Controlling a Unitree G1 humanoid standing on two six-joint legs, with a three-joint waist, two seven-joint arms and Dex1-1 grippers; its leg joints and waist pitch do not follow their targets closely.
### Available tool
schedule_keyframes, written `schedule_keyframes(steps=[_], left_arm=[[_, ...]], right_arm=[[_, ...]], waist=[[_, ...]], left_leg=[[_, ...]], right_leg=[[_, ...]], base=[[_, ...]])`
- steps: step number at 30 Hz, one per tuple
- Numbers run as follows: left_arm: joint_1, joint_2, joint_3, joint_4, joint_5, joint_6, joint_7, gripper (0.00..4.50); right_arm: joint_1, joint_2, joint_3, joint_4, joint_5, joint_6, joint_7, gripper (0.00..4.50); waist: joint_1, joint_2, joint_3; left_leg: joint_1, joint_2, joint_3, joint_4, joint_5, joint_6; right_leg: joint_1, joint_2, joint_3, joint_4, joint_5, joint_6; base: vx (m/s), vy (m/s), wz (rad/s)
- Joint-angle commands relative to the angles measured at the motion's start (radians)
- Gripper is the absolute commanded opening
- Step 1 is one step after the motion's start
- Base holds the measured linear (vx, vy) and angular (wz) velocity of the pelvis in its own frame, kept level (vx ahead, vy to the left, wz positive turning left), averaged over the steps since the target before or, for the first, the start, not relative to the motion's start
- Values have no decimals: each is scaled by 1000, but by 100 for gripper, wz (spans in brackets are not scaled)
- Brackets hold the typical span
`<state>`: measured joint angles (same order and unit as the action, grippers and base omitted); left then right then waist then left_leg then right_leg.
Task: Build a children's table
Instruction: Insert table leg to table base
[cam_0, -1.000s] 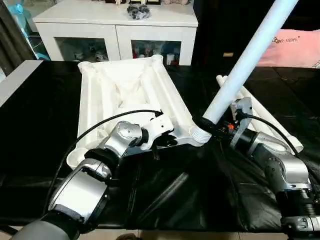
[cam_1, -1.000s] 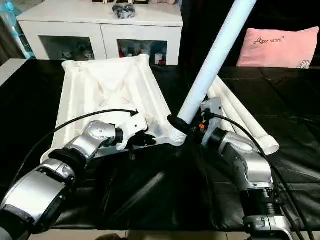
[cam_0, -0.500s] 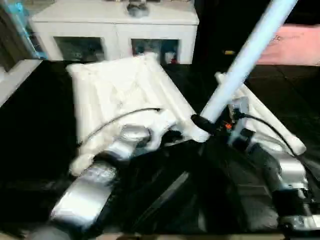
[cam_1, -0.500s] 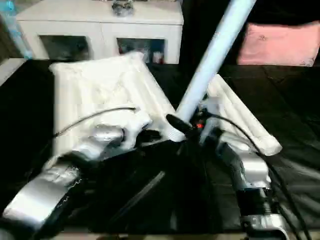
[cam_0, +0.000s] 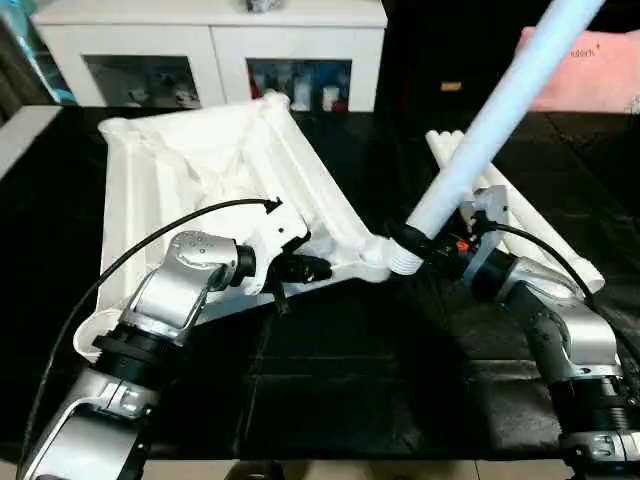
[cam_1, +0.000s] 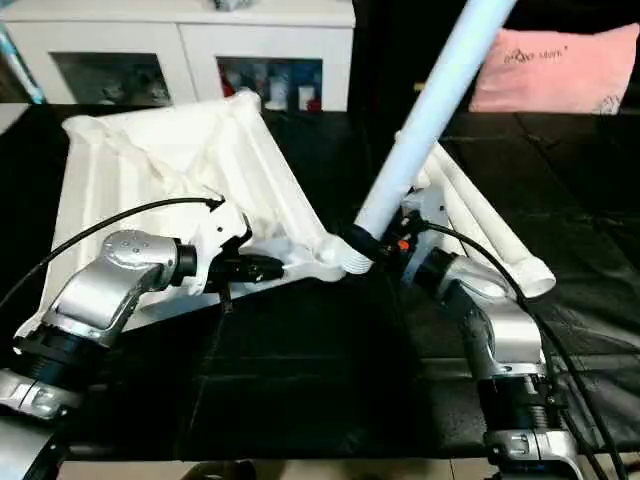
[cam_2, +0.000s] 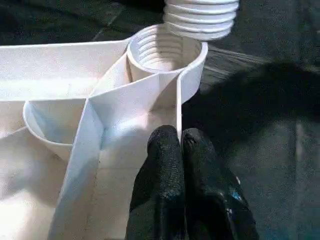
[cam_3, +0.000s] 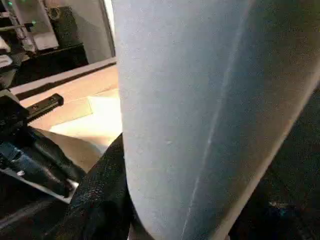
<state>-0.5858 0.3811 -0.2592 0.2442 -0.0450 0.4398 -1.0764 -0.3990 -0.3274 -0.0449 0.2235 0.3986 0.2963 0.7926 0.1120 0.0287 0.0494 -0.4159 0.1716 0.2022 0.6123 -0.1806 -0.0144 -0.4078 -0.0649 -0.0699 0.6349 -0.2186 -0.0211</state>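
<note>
Hovering at the white ribbed plastic tabletop's (cam_0: 200, 170) corner socket (cam_2: 167, 50), the long white tapered tube leg (cam_0: 490, 125) in the right end effector's (cam_0: 420, 243) grasp is unseated; left end effector (cam_2: 182, 150) clenched on the rim; three legs (cam_0: 520, 215) remain.

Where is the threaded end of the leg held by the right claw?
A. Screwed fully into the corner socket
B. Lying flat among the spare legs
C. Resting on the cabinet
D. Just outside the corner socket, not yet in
D: the leg has its threaded end just outside the open corner socket, whose inner threads are bare.

Left hand (cam_2: 176, 150) reaches forward with fingers pressed together, while right hand (cam_0: 418, 243) angles inward, fingers nearly closed.
</note>
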Motion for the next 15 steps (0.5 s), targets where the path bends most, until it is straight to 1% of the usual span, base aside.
schedule_keyframes(steps=[1, 2, 3, 4, 5, 6, 7, 10, 12, 15], left_arm=[[-12, 18, -11, -98, -25, -23, -42, 0], [-10, 19, -12, -99, -23, -25, -44, 0], [7, 41, -32, -103, -3, -55, -71, 0], [15, 50, -40, -101, 7, -70, -81, 0], [26, 58, -53, -87, 24, -95, -87, 0], [34, 63, -61, -81, 31, -103, -82, 0], [42, 62, -68, -72, 38, -108, -71, 0], [52, 59, -89, -67, 55, -103, -49, 0], [56, 59, -97, -70, 62, -102, -43, 0], [59, 54, -108, -77, 68, -97, -30, 0]], right_arm=[[4, -4, 6, 1, -6, 5, 1, 193], [4, -4, 6, 0, -7, 5, 1, 193], [8, -4, 11, -6, -10, 2, 5, 193], [9, -4, 14, -9, -12, 1, 6, 193], [12, -4, 19, -13, -14, 0, 8, 193], [13, -3, 22, -16, -16, -2, 9, 193], [14, -3, 27, -16, -20, -5, 10, 193], [18, -5, 37, -15, -32, -13, 13, 193], [20, -6, 39, -15, -34, -14, 14, 193], [22, -6, 41, -15, -37, -15, 14, 193]], waist=[[-3, 4, -54], [-4, 3, -52], [-3, 2, -53], [-4, 1, -56], [-4, 3, -59], [-3, 1, -62], [-1, 4, -66], [0, 3, -70], [0, 2, -70], [0, 1, -69]], left_leg=[[53, 79, -40, -86, -256, -6], [53, 78, -41, -89, -264, -13], [52, 76, -42, -91, -259, -20], [48, 76, -44, -92, -234, -18], [49, 74, -41, -90, -218, -16], [49, 72, -40, -85, -189, -7], [47, 71, -39, -82, -157, 4], [43, 70, -38, -75, -106, 31], [41, 69, -38, -74, -103, 42], [42, 69, -38, -74, -113, 43]], right_leg=[[41, -98, 58, -94, -209, -204], [44, -99, 59, -96, -223, -198], [48, -100, 61, -97, -230, -185], [51, -100, 62, -93, -204, -177], [50, -98, 62, -91, -180, -178], [50, -96, 62, -87, -126, -183], [52, -96, 61, -80, -75, -189], [55, -95, 58, -71, 10, -205], [57, -95, 57, -72, 11, -210], [56, -95, 57, -74, -17, -211]], base=[[0, 0, 0], [0, 0, 0], [0, 0, 0], [0, 0, 0], [0, 0, 0], [0, 0, 0], [0, 0, 0], [0, 0, 0], [0, 0, 0], [0, 0, 0]])
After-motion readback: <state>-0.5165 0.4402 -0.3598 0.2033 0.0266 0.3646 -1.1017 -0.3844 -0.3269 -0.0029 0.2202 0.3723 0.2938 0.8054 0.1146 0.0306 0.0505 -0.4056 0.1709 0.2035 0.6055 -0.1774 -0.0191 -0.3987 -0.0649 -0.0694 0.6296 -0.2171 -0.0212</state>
